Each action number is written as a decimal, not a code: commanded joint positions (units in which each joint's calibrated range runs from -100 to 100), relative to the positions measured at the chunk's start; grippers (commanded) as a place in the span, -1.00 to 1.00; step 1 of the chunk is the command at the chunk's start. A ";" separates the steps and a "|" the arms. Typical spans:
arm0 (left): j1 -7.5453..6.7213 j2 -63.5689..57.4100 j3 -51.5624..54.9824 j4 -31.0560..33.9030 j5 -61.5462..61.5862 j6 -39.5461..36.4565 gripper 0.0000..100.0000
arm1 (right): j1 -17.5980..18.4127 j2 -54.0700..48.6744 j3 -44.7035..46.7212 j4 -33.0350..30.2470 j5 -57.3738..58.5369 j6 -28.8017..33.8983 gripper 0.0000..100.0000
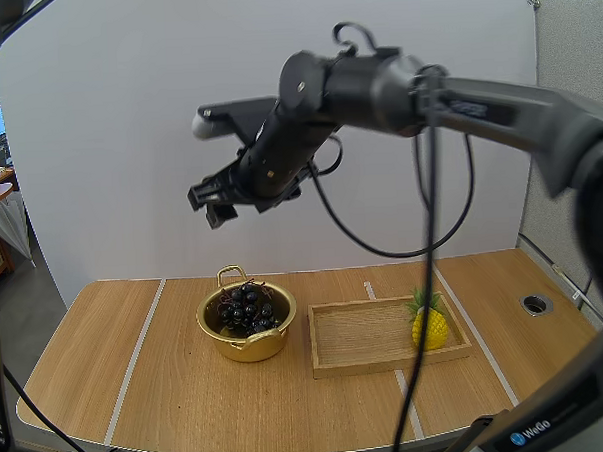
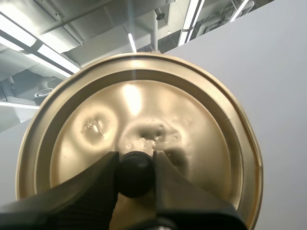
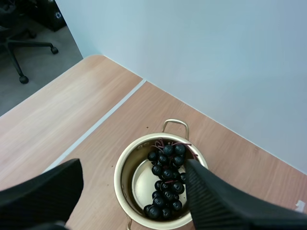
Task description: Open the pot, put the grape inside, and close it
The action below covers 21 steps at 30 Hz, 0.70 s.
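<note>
The left tool (image 2: 135,160) grips the gold lid (image 2: 144,105) by its black knob (image 2: 135,176). The right tool (image 1: 209,205) hangs open, high over the gold pot (image 1: 249,343) on the desk (image 1: 169,392). The dark grapes (image 1: 245,307) lie inside the pot. White writing on the right arm's base (image 1: 551,430) looks like "WeGo".

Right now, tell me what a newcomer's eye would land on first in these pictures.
The round golden metal lid, pinched by its black knob in my left gripper, and the shiny golden pot on the table holding a bunch of dark grapes. My open right gripper hangs high above it.
</note>
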 commanded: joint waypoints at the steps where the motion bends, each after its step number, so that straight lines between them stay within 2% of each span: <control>1: 0.00 -0.56 -0.58 -0.16 -2.51 -0.86 -1.00 | 0.01 -6.06 1.15 -0.03 4.04 -0.16 1.00; 13: 0.00 -0.56 -0.58 -0.16 -2.51 -0.86 -1.00 | 0.01 -30.22 10.40 -0.19 15.75 -0.16 1.00; 21: 0.00 -0.56 -0.58 -0.16 -2.51 -0.86 -1.00 | 0.01 -43.96 19.52 -3.56 20.68 -0.16 1.00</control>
